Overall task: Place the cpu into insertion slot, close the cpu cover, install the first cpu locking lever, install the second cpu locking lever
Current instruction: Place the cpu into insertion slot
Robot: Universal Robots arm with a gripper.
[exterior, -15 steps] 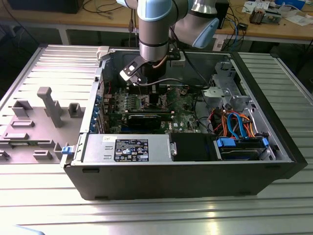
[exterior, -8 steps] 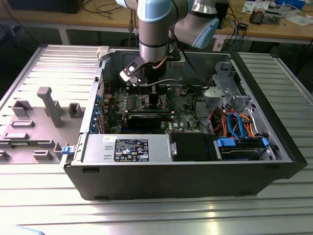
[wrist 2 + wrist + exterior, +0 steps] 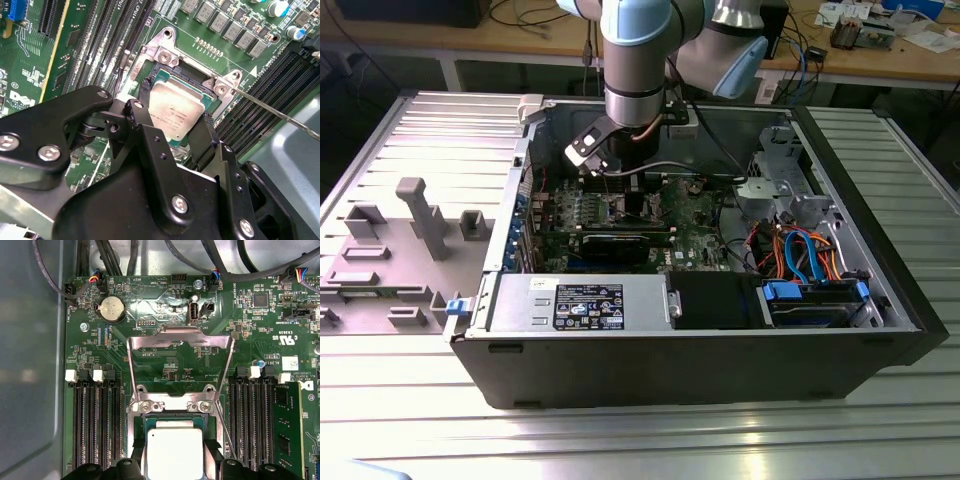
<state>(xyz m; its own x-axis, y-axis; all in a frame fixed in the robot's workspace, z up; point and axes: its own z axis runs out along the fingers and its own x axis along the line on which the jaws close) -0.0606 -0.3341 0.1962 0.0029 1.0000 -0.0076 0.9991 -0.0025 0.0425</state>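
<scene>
Over the insertion slot (image 3: 180,70), the gripper (image 3: 175,107) is drawn in narrow on the cpu (image 3: 172,102), with one black fingertip (image 3: 145,89) against one edge of the chip and its partner against the opposite edge. The first wrist view shows the same hold, the dull silver top of the cpu (image 3: 174,455) lying level between the two fingers and inside the slot's dark frame; whether it is fully seated cannot be told. Beyond the slot, on the side away from the gripper's body, the cpu cover (image 3: 210,340) is swung open, its thin silver frame hinged at the slot's edge beside two screws and lying back over the green board. A thin locking lever (image 3: 280,112) runs out from one corner of the slot, unlatched and raised over the neighbouring memory slots (image 3: 95,425), which flank the slot on two sides. Farther from the slot than the open cover sits a coin battery (image 3: 112,308). In the exterior view the arm (image 3: 638,60) reaches straight down to the slot inside the open computer case (image 3: 720,370).
</scene>
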